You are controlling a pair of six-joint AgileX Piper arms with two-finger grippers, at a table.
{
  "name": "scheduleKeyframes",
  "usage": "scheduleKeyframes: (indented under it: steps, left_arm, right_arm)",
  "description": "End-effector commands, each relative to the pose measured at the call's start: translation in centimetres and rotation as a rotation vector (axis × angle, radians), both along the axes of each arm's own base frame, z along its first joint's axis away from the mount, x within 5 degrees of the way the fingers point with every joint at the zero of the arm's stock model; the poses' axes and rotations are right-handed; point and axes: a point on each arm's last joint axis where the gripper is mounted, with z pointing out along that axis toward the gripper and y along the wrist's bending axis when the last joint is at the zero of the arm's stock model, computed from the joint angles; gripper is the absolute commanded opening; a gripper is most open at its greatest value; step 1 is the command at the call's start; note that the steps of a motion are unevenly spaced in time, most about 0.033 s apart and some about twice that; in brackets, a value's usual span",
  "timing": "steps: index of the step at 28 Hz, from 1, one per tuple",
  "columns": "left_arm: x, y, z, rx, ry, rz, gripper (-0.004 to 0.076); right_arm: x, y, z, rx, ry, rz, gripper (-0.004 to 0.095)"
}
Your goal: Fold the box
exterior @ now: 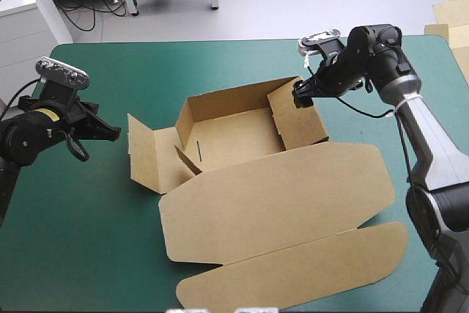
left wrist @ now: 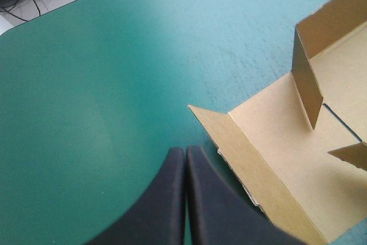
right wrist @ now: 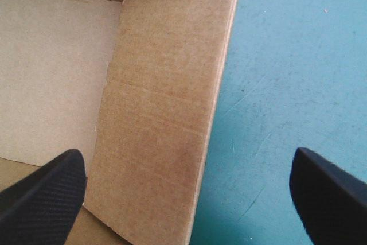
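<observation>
The brown box (exterior: 242,144) lies mid-table as a half-raised tray. Its far wall and right wall (exterior: 300,115) stand up, the left flap (exterior: 146,152) lies spread out, and the big lid (exterior: 278,203) is flat toward the near edge. My right gripper (exterior: 299,93) hovers open over the far top corner of the right wall; in its wrist view the gripper (right wrist: 186,154) straddles that wall (right wrist: 166,113), one finger inside the tray, one outside. My left gripper (exterior: 111,133) is shut, holds nothing, and sits left of the flap. Ahead of this gripper (left wrist: 185,153) lies the flap (left wrist: 269,159).
Bare teal-green cover (exterior: 80,218) stretches left of the box and along the far edge (exterior: 205,60). Pale brown board sheets (exterior: 451,16) lie beyond the table's far right corner. The lid's long tuck flap (exterior: 293,269) reaches close to the near edge.
</observation>
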Motion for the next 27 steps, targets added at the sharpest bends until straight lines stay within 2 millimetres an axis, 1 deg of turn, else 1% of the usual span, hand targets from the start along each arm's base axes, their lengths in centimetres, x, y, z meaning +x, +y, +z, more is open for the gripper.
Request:
scheduleKeyframes:
  steps: [1,2,3,4,6,10,13,15,16,19,21,22,23,27]
  left_arm:
    - [-0.4,0.0,2.0,-0.026,-0.121,0.014,-0.001]
    - [-0.4,0.0,2.0,-0.026,-0.121,0.014,-0.001]
    - [-0.4,0.0,2.0,-0.026,-0.121,0.014,-0.001]
    - [-0.4,0.0,2.0,-0.026,-0.122,0.014,-0.001]
    - [-0.4,0.0,2.0,-0.026,-0.122,0.014,-0.001]
    - [-0.4,0.0,2.0,-0.026,-0.122,0.014,-0.001]
    - [-0.4,0.0,2.0,-0.026,-0.122,0.014,-0.001]
    - [-0.4,0.0,2.0,-0.026,-0.122,0.014,-0.001]
    - [-0.4,0.0,2.0,-0.026,-0.12,0.014,-0.001]
    - [-0.4,0.0,2.0,-0.026,-0.118,0.014,-0.001]
    - [-0.4,0.0,2.0,-0.025,-0.116,0.014,-0.001]
    - [-0.4,0.0,1.9,-0.025,-0.114,0.013,-0.001]
    - [-0.4,0.0,1.9,-0.027,-0.112,0.013,-0.001]
    - [-0.4,0.0,1.9,-0.034,-0.111,0.012,-0.001]
  right_arm:
    - [-0.6,-0.2,1.8,0.018,-0.038,-0.004,0.089]
    - [0.1,0.0,0.7,0.012,-0.011,-0.007,0.089]
    - [0.4,0.1,0.1,0.008,0.004,-0.007,0.089]
    - [1.1,0.2,-1.2,0.0,0.035,-0.007,0.089]
    - [1.9,0.4,-2.7,-0.009,0.069,-0.007,0.089]
    - [2.9,0.7,-5.0,-0.022,0.119,-0.008,0.0888]
    - [3.5,0.9,-6.4,-0.031,0.15,-0.008,0.0846]
    - [3.6,0.9,-6.8,-0.032,0.158,-0.01,0.0749]
    - [3.7,0.9,-6.8,-0.031,0.161,-0.013,0.067]
    - [3.7,0.9,-6.8,-0.031,0.161,-0.013,0.0363]
    - [3.7,0.9,-6.8,-0.031,0.161,-0.013,0.0122]
    - [3.7,0.9,-6.8,-0.031,0.161,-0.013,0.0031]
    - [3.7,0.9,-6.8,-0.031,0.162,-0.015,-0.0011]
    - [3.7,0.9,-6.8,-0.031,0.162,-0.015,-0.002]
